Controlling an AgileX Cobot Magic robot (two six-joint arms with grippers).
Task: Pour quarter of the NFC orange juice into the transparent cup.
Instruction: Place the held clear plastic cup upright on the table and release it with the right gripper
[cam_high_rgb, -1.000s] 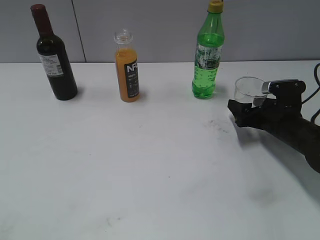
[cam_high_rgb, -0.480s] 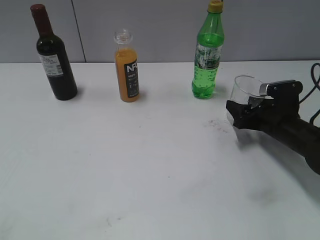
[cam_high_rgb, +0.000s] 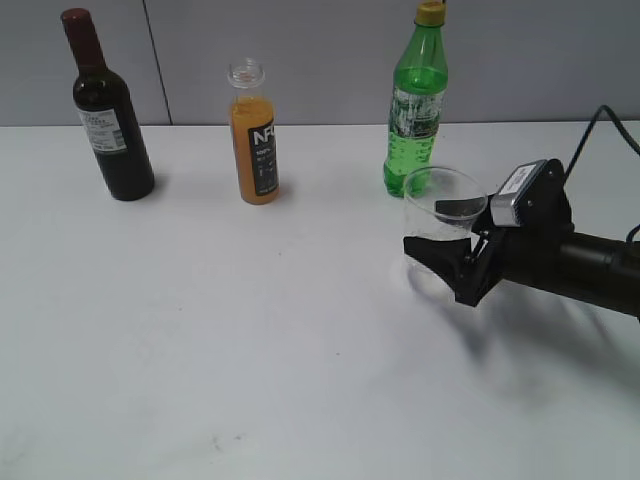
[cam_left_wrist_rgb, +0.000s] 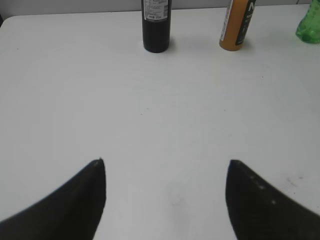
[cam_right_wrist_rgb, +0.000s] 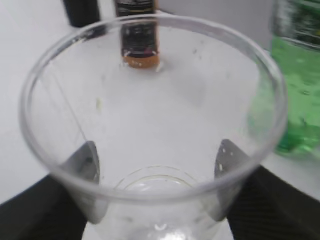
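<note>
The left gripper (cam_left_wrist_rgb: 165, 200) is seen spread wide over bare table, grasping nothing. Left of centre at the back, the NFC orange juice (cam_high_rgb: 254, 135) stands upright and uncapped, filled to the shoulder; it is judged fairly light, slick and slightly squeezable, best taken around the labelled body. Further right, the transparent cup (cam_high_rgb: 441, 220) is held empty, upright, clamped low by the right gripper (cam_high_rgb: 455, 258); its thin wall is judged easily crushed.

Left wrist view crops the wine bottle (cam_left_wrist_rgb: 157, 25) and the NFC orange juice (cam_left_wrist_rgb: 238, 24) at 12 o'clock; green soda bottle (cam_right_wrist_rgb: 299, 75) blurred
</note>
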